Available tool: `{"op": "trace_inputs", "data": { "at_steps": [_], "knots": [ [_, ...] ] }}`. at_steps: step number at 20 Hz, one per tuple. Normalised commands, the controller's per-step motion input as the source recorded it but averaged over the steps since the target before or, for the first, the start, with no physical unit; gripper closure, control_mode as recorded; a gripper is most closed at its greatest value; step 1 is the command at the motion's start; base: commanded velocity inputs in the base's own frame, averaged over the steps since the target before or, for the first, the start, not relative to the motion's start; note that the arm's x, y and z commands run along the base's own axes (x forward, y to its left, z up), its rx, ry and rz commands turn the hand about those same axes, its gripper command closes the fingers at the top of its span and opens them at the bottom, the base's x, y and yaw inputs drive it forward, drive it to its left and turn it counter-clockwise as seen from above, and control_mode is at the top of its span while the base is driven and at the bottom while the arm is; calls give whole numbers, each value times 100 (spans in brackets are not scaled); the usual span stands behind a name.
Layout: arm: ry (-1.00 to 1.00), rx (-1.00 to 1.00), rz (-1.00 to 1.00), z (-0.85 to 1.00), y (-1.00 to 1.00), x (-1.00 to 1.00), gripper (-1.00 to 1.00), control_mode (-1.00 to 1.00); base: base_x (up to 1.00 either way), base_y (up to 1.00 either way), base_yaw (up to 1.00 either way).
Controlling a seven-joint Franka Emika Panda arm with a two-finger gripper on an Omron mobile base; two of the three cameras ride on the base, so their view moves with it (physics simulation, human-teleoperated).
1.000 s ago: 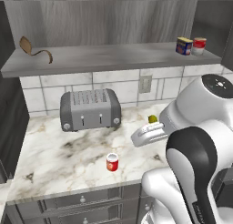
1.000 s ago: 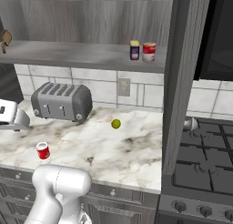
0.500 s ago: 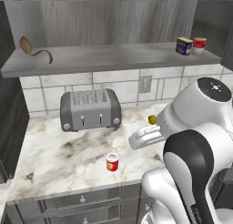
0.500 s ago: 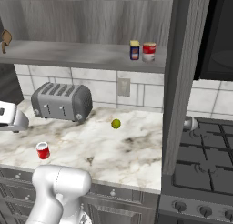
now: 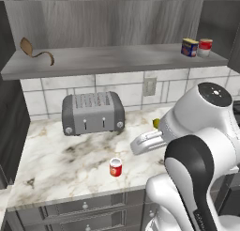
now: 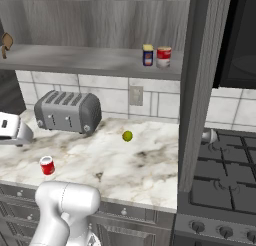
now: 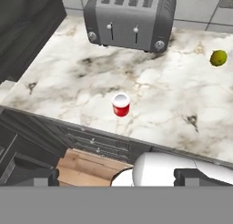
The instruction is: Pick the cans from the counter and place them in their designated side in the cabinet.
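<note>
One red can stands upright on the counter; the tool gapes wide, empty.

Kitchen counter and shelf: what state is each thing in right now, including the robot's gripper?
Red can with white lid: upright on the counter, alone, not held.
Dark blue can: upright on the cabinet shelf, right end.
Red can with white band: upright beside the blue one.
Toaster: standing by the wall, slots empty.
Yellow-green ball: resting on the counter.
Gripper: open, holding nothing, above the counter's front edge.
</note>
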Motion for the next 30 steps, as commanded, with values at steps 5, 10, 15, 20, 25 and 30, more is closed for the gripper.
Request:
{"op": "trace_inputs", "data": {
  "at_steps": [5, 10, 15, 20, 25, 30],
  "knots": [
    [0, 0, 0, -12, 0, 7, -100, -100, 0, 0, 0],
    [0, 0, 0, -13, 3, 12, -100, -100, 0, 0, 0],
    [0, 0, 0, -9, 6, 19, -100, -100, 0, 0, 0],
    [0, 0, 0, -7, 4, 19, -100, -100, 0, 0, 0],
    [0, 0, 0, -2, 7, 2, -100, -100, 0, 0, 0],
    [1, 0, 0, -11, 4, 0, -100, -100, 0, 0, 0]
  ]
}}
